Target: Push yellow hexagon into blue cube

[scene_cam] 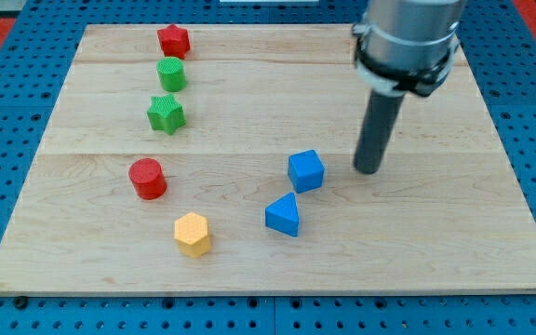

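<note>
Resting on the board (435, 233), my tip (368, 170) stands just to the view's right of the blue cube (306, 171), apart from it by a narrow strip of wood. No claw is fitted: the arm ends in a plain dark rod, so nothing opens, closes or grips.

Taking the blue cube as landmark, the yellow hexagon (193, 234) lies well off toward the view's lower left, on the far side of the cube from my tip. A blue triangle (284, 216) sits near the cube, just below and slightly left of it, a little to the right of the straight line between hexagon and cube; whether it blocks that line I cannot tell. A red cylinder (147, 179) lies far to the cube's left, at about the cube's height in the view and above-left of the hexagon. Farther up and left of the cube runs a column: a green star (166, 113), above it a green cylinder (171, 73), and topmost a red star (173, 41) near the board's upper edge.
</note>
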You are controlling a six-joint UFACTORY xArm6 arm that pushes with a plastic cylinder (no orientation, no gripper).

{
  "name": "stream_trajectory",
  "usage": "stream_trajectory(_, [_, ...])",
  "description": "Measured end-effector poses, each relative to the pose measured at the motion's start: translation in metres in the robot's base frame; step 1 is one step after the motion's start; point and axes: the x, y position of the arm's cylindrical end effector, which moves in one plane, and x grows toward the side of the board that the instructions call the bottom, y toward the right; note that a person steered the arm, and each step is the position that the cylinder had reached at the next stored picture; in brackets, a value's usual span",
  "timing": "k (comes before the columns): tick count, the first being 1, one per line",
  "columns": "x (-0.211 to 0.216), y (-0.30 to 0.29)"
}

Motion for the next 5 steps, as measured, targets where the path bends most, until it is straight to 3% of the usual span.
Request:
stream_trajectory(1, [0.004,-0.038])
stream_trajectory(2, [0.017,-0.039])
stream_trajectory(3, [0.03,0.004])
stream_trajectory(4, [0.106,0.029])
stream_trajectory(5, [0.139,-0.004])
